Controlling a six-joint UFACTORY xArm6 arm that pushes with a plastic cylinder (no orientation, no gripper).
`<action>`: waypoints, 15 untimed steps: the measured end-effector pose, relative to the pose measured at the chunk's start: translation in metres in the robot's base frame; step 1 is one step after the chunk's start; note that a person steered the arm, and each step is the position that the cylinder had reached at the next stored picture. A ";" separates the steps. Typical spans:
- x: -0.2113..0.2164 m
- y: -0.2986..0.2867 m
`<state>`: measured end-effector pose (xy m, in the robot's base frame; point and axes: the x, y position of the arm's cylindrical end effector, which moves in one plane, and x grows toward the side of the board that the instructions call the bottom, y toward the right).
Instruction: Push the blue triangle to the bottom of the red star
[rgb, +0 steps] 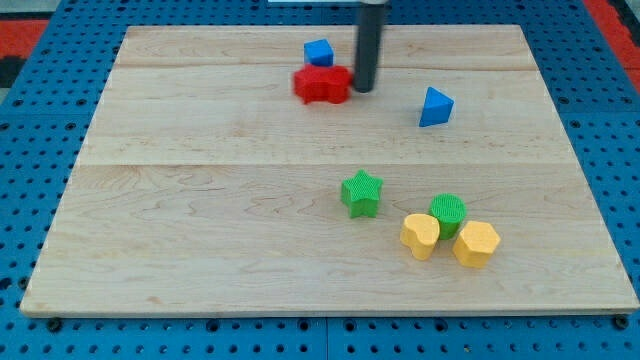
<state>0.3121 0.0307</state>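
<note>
The blue triangle (435, 107) lies on the wooden board (200, 200) toward the view's upper right. The red star (322, 84) lies near the view's top centre and looks slightly blurred. My tip (364, 89) is right beside the red star's right edge, touching or nearly touching it, and well to the left of the blue triangle. A blue cube (318, 52) sits just above the red star.
A green star (361, 193) lies below centre. A green cylinder (448, 213), a yellow heart-like block (420, 235) and a yellow hexagon-like block (476, 243) cluster at the lower right. Blue pegboard surrounds the board.
</note>
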 end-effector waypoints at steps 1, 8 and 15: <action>0.000 0.112; 0.004 0.248; 0.037 0.073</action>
<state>0.3491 0.1037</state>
